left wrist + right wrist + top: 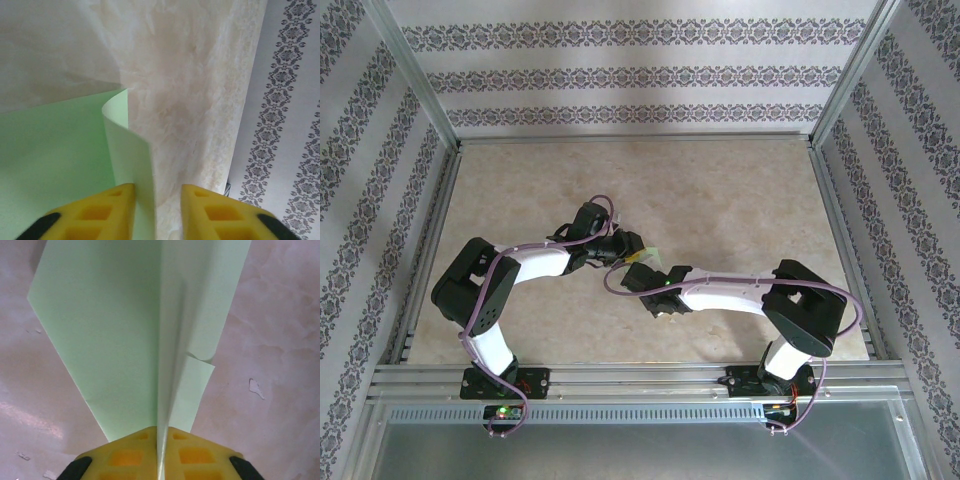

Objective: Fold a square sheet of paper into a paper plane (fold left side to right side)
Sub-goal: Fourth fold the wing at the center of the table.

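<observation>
The light green paper [115, 330] is folded into a dart-like shape with a raised centre crease. My right gripper [161, 440] is shut on that crease at the narrow end, with one wing spread flat to its left. On the right a smaller flap [197, 390] curls up. In the left wrist view a flap of the paper [127, 150] stands curled up between the yellow fingers [100, 212], close against the left one. My left gripper [157, 210] is only partly open. From above, both grippers meet over the paper [660, 268] at mid-table, left gripper [625, 250], right gripper [658, 292].
The beige marbled table [720, 190] is bounded by an aluminium frame [640, 140] and patterned walls on three sides. A small white scrap [255, 387] lies on the table to the right of the paper. Purple cables loop over both arms.
</observation>
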Controlling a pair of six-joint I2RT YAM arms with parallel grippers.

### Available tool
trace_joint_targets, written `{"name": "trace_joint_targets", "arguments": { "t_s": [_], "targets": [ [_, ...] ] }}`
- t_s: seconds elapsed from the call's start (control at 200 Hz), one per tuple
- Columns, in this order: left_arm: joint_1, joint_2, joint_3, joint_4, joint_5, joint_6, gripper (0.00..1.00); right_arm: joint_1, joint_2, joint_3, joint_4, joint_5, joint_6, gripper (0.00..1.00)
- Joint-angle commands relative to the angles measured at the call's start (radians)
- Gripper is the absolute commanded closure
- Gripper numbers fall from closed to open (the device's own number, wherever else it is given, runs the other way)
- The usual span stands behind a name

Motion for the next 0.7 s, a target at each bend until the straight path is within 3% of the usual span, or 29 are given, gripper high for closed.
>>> {"name": "trace_joint_targets", "arguments": {
  "t_s": [0.0, 0.38, 0.5, 0.695],
  "targets": [
    [0.011, -0.065, 0.008, -0.059, -0.028, 0.035, 0.64, 0.007, 0.012, -0.008, -0.018, 0.016, 0.000, 0.91],
    [0.192, -0.318, -0.133, -0.230, -0.041, 0.116, 0.55, -0.017, -0.001, -0.002, -0.006, -0.062, -0.017, 0.98],
    [0.248, -0.406, -0.176, -0.315, -0.043, 0.161, 0.54, -0.058, -0.032, -0.017, 0.021, -0.182, -0.017, 0.99],
    [0.211, -0.428, -0.154, -0.452, -0.024, 0.239, 0.55, -0.146, -0.082, -0.076, 0.091, -0.419, 0.003, 1.00]
  ]
}}
